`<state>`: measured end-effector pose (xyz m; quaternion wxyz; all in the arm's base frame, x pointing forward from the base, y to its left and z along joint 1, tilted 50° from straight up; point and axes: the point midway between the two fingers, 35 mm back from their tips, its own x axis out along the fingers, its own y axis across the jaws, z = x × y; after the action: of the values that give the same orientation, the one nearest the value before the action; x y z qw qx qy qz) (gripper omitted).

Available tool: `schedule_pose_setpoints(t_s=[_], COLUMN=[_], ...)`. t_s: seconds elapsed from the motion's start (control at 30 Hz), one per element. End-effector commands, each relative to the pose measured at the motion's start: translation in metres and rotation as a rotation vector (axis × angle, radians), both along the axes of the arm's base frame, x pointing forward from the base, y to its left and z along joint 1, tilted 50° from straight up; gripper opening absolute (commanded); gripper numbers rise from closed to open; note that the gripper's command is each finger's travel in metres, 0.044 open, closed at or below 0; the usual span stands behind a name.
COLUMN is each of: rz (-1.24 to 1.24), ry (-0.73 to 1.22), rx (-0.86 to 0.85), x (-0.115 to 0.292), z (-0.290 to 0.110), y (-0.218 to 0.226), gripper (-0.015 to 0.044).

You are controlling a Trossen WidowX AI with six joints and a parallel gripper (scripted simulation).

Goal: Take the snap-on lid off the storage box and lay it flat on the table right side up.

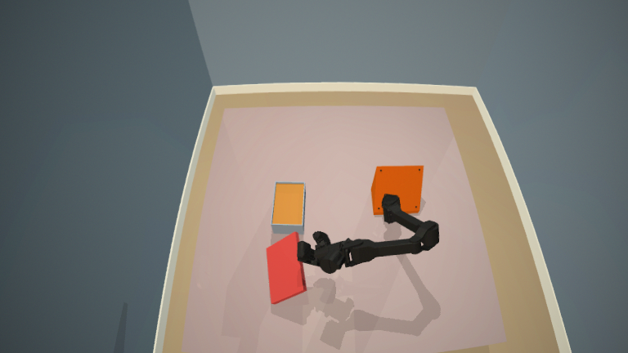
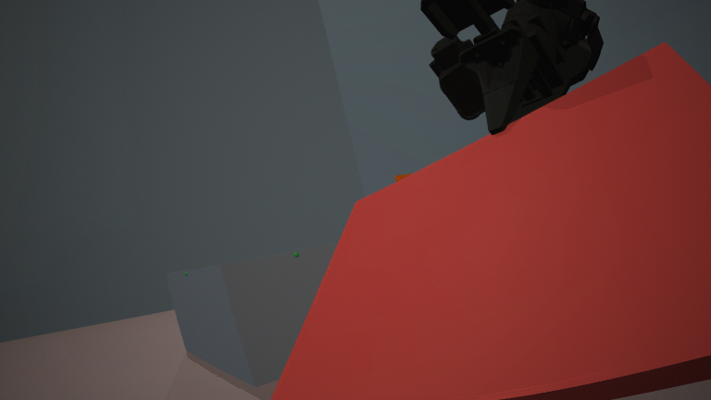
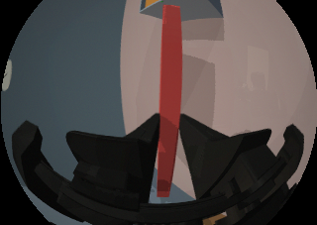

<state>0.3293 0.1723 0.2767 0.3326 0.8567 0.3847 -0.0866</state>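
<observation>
The storage box [image 1: 288, 207] [image 2: 246, 317] is grey with an orange inside and stands open on the table. The red lid [image 1: 284, 267] [image 2: 514, 269] [image 3: 169, 100] is off the box and hangs in the air in front of it, tilted, above its own shadow. My gripper [image 1: 302, 251] [image 2: 498, 125] [image 3: 169, 118] is shut on the lid's right edge. In the wrist view the lid shows edge-on between the fingers, pointing toward the box.
An orange block [image 1: 398, 188] carries the arm's base at the right. The pink mat [image 1: 333, 145] lies inside a tan table with a raised cream rim [image 1: 343, 86].
</observation>
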Motion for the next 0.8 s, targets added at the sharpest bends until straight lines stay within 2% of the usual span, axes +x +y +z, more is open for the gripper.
schedule_pose_setpoints(t_s=[0.0,0.77], rz=[0.001,0.001], ry=[0.016,0.016], rx=[0.002,0.004], x=[-0.002,-0.004], z=[-0.007,-0.018], y=[0.004,0.017], gripper=[0.0,0.0])
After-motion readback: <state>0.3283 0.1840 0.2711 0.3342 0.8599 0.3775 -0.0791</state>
